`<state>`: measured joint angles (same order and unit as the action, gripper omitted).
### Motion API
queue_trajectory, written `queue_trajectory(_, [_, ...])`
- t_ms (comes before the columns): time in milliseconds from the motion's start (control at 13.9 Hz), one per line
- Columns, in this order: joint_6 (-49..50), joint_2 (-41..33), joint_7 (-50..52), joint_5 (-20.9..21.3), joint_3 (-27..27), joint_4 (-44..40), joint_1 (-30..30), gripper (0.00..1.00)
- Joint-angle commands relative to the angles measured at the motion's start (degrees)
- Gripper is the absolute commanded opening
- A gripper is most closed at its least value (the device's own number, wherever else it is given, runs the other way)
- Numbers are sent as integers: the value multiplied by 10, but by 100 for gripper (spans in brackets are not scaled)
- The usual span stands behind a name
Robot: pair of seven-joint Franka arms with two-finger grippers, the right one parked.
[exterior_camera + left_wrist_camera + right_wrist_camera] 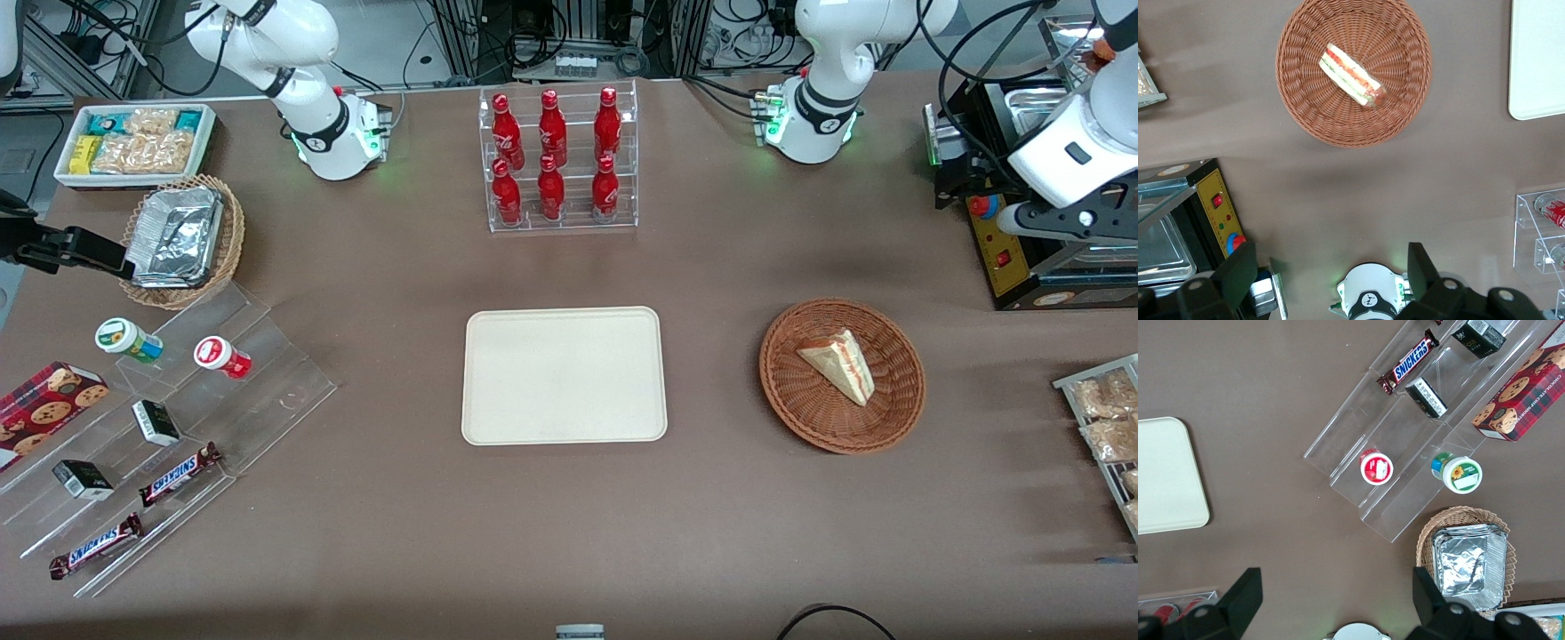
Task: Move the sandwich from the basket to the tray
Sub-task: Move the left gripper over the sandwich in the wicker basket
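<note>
Brown table (711, 267), tray (564, 375), basket (898, 409), bottle rack (562, 160), gripper (1331, 270) spread wide above

You get bright, even overhead light; the table (569, 533) shows soft diffuse shadows. All views are sharp. The gripper (1331, 280) fingers look dark against the cloth.

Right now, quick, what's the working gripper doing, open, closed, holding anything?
Left gripper: open and empty, held high above the table; the sandwich lies untouched in the basket.
</note>
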<state>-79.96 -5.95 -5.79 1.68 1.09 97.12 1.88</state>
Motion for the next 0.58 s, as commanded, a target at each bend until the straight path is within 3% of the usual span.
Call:
queue_trajectory(0, [3, 9, 4, -4, -10, -9, 1, 100])
queue_trajectory(505, [-110, 86, 45, 7, -27, 26, 21, 100])
